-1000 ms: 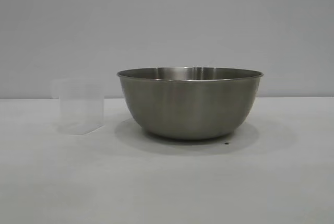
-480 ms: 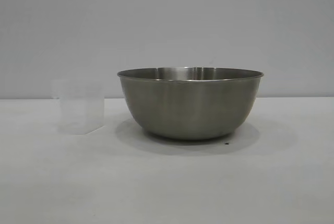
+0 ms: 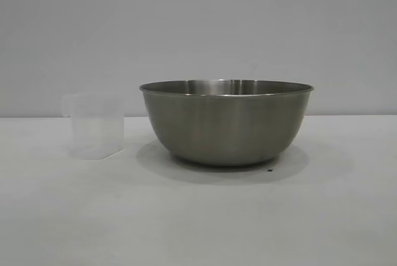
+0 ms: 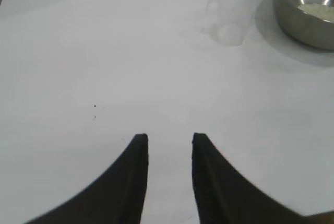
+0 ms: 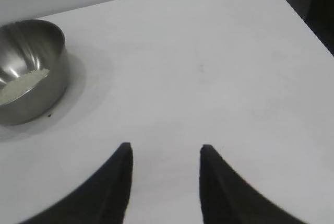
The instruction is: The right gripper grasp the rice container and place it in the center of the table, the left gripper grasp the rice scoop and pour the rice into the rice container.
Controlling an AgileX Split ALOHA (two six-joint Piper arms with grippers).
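The rice container (image 3: 226, 123), a big brushed steel bowl, stands upright in the middle of the white table (image 3: 198, 216). Pale rice (image 4: 317, 9) lies in its bottom, as the right wrist view (image 5: 23, 84) also shows. The rice scoop (image 3: 94, 126), a clear plastic cup, stands upright just left of the bowl, faint in the left wrist view (image 4: 225, 23). My left gripper (image 4: 169, 139) hangs open over bare table, well back from the scoop, nothing between its fingers. My right gripper (image 5: 164, 151) is open too, over bare table to the side of the bowl.
A small dark speck (image 3: 269, 169) lies on the table by the bowl's base. The table's far edge and a dark drop-off (image 5: 318, 10) show in the right wrist view. Neither arm appears in the exterior view.
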